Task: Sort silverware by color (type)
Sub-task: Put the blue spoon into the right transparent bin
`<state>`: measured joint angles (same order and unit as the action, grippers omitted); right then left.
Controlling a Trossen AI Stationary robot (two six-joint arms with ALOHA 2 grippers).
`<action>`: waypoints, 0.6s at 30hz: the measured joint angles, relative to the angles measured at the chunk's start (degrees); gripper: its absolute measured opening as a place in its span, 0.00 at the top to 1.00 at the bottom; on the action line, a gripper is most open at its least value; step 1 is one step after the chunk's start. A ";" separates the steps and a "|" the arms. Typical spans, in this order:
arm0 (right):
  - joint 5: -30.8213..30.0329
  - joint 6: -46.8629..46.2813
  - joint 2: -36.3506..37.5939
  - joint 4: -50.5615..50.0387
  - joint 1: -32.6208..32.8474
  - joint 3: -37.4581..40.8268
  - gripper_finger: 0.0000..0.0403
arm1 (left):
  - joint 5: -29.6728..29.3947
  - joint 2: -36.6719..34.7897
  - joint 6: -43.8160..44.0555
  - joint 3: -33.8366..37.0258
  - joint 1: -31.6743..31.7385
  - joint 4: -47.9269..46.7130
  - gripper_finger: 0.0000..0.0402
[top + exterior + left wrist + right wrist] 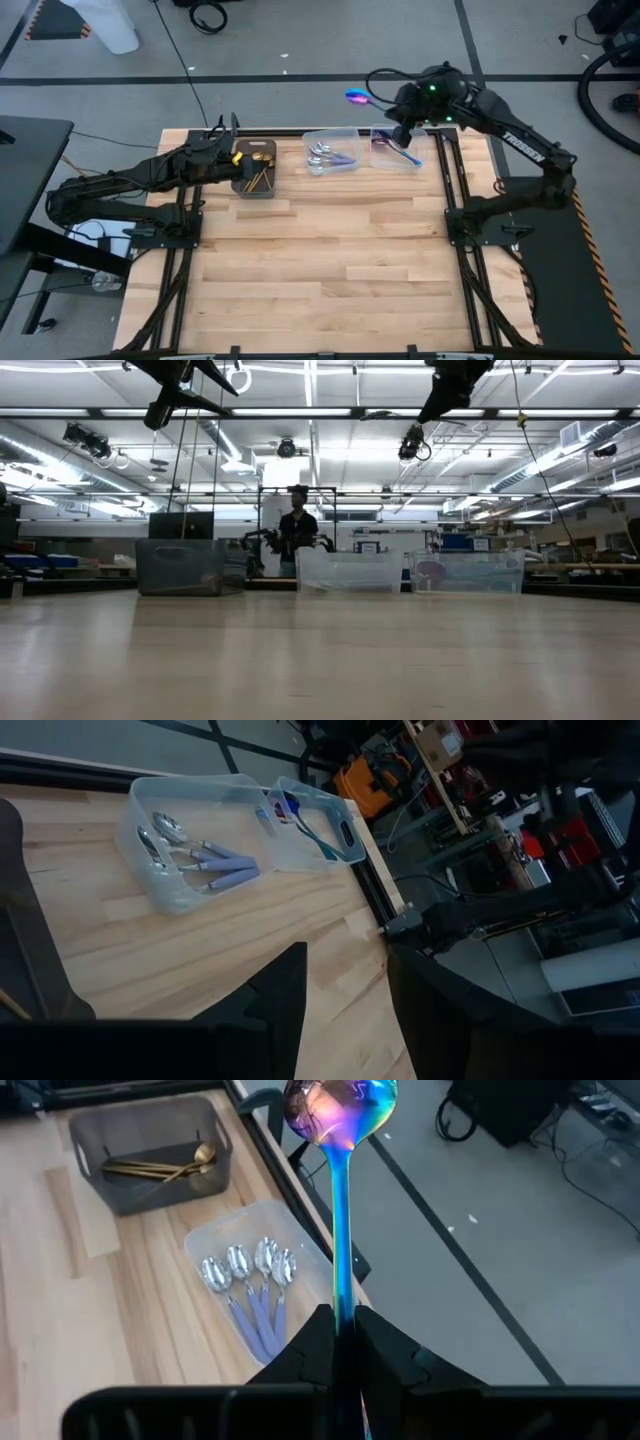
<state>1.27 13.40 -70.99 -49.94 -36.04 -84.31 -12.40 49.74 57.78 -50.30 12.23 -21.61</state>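
My right gripper is shut on an iridescent rainbow spoon, raised over the table's far edge by the right clear container, which holds other iridescent spoons. The spoon's bowl sticks out past the far edge. Several silver spoons lie in the middle clear container. Gold spoons lie in the dark tray. My left gripper is open and hovers over the dark tray, holding nothing. My right gripper pinches the iridescent spoon between its two fingers by the handle, well away from the bowl. The spoon runs straight on from the fingers, along them, with its bowl farthest out. It is lifted clear of table and containers.
The three containers stand in a row along the far edge of the wooden table; the near part shows bare wood. Black frame rails run along both sides. A person stands in the room beyond the table.
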 joint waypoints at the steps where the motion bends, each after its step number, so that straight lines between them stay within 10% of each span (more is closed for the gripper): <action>1: 0.05 -0.15 0.61 -0.37 -0.07 0.00 0.91 | -0.01 0.00 -0.01 0.00 0.00 0.00 0.63; 18: 0.22 -2.76 8.20 -0.80 -0.19 0.00 0.91 | -6.12 0.09 -7.98 0.02 -0.44 9.68 0.63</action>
<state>1.50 10.64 -62.78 -50.74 -36.23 -84.31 -18.53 49.83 49.80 -50.28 11.79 -11.92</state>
